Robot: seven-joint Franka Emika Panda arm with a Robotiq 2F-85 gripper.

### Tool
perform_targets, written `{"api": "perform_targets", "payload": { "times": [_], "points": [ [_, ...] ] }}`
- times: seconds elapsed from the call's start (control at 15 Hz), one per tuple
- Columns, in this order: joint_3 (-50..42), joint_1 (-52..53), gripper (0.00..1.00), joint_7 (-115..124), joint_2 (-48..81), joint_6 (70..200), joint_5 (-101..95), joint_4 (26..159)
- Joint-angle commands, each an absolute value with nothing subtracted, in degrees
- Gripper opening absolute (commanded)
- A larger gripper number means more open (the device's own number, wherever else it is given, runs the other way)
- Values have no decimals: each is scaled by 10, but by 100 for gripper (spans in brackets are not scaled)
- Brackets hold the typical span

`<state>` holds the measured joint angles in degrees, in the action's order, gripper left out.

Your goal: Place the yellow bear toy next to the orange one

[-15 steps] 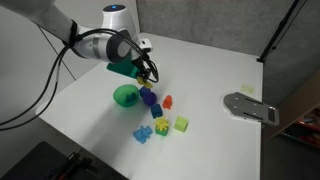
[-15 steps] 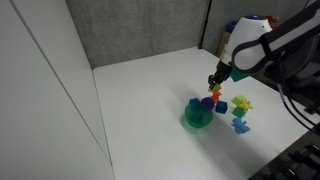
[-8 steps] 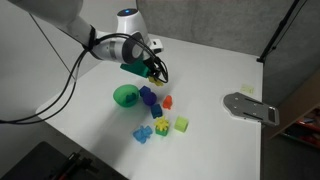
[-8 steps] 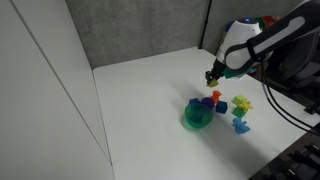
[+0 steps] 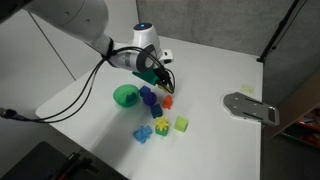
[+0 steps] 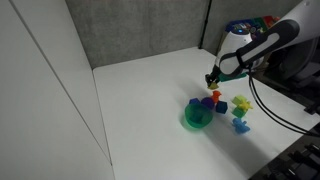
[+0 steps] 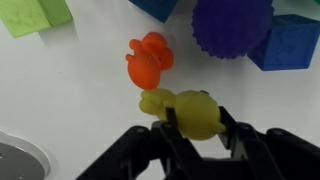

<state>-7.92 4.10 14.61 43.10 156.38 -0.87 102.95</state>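
Note:
In the wrist view my gripper (image 7: 197, 126) is shut on the yellow bear toy (image 7: 190, 110), a lumpy yellow figure held between both fingers well above the white table. The orange figure (image 7: 150, 60) stands lower down, close to the bear's end in this view. In both exterior views the gripper (image 5: 163, 82) (image 6: 211, 78) hangs just behind the orange figure (image 5: 167, 101) (image 6: 214, 93). The bear is too small to make out there.
A green bowl (image 5: 125, 96) (image 6: 197, 117), blue blocks (image 5: 150, 99) (image 7: 290, 40) and a purple spiky ball (image 7: 232, 25) crowd close to the orange figure. A lime-green cube (image 5: 181, 124), a chunkier yellow piece (image 5: 160, 126) and a light-blue figure (image 5: 142, 134) lie nearer the front. A grey metal plate (image 5: 250, 106) lies to one side.
The gripper has carried the yellow bear sideways and down, from above the blue blocks to a spot above and near the orange figure. The other toys have not moved.

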Motion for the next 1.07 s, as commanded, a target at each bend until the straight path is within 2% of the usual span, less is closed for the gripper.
{"api": "perform_targets", "payload": {
  "times": [0.0,1.0],
  "points": [
    [-78,37,18,183,456,1538,22,985],
    [-68,39,18,327,485,1373,103,895]
  ]
}}
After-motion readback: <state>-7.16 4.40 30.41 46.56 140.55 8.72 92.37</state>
